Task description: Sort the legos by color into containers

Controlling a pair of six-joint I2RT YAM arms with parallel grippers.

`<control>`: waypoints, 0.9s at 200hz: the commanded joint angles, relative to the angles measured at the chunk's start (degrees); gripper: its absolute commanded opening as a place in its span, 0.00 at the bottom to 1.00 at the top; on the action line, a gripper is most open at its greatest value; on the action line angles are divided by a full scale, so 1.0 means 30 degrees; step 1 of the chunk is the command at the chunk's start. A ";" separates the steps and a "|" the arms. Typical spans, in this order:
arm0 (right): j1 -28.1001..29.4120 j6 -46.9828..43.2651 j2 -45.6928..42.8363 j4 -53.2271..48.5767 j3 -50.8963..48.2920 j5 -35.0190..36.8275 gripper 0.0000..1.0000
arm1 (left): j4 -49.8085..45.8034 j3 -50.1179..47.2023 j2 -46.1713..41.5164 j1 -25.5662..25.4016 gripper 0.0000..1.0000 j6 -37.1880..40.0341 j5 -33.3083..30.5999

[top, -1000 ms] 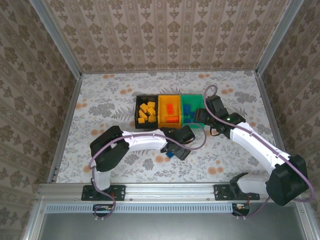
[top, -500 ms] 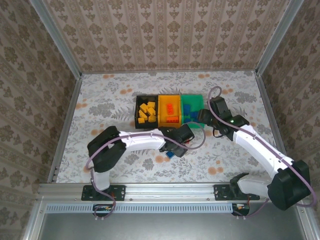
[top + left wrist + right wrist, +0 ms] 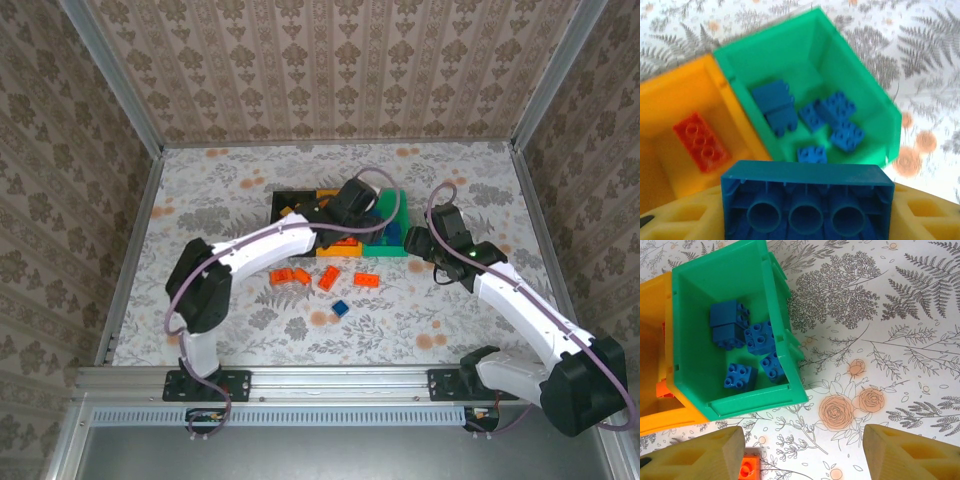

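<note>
Top view: containers (image 3: pixel 277 228) under the left gripper (image 3: pixel 352 203), just left of the right gripper (image 3: pixel 420 240). Left wrist: jaws clamp a blue lego (image 3: pixel 807 197), green bin (image 3: pixel 855 75) ahead. Right wrist: fingers (image 3: pixel 700 452) spread, empty, green bin ahead-left.

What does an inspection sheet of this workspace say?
Surface: floral-patterned tabletop.
Job's things: black plastic bin, orange-yellow plastic bin, green plastic bin in a row; blue bricks in the green one; several red-orange bricks and a small blue brick loose.
Clutter: nothing seen.
Grippers: left gripper shut on a blue studded plastic brick; right gripper open, empty.
Cables: purple cables along both arms.
Surroundings: wallpapered walls, metal frame.
</note>
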 commanded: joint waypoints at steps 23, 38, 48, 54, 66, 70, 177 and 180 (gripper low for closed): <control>-0.0109 0.0053 -0.0023 -0.0343 -0.0119 -0.0105 0.66 | -0.0843 0.4039 0.3182 0.0335 0.53 0.0330 0.1476; -0.0120 -0.0026 -0.0052 -0.0359 -0.0141 -0.0224 0.67 | -0.1156 0.5087 0.3913 0.0405 0.60 0.0132 0.1728; -0.0108 -0.0060 -0.0083 -0.0367 -0.0192 -0.0307 0.69 | -0.1193 0.5569 0.4238 0.0566 0.65 -0.0125 0.1891; -0.0103 -0.0084 -0.0165 -0.0317 -0.0249 -0.0392 0.70 | -0.1221 0.5810 0.4365 0.0633 0.67 -0.0315 0.2013; -0.0113 -0.0111 -0.0293 -0.0186 -0.0416 -0.0637 0.71 | -0.1080 0.6092 0.4393 0.0858 0.70 -0.0726 0.2410; -0.0121 -0.0109 -0.0350 -0.0136 -0.0458 -0.0713 0.72 | -0.0991 0.6132 0.4324 0.0869 0.72 -0.0872 0.2486; 0.3940 -0.0037 0.1647 0.1237 -0.0873 -0.1801 0.82 | 0.4239 -0.7111 -0.7851 0.0598 1.00 -0.3119 0.1691; 0.4224 0.0109 0.1876 0.1422 -0.0873 -0.1670 0.83 | 0.4269 -0.7691 -0.8342 0.0502 1.00 -0.3217 0.1496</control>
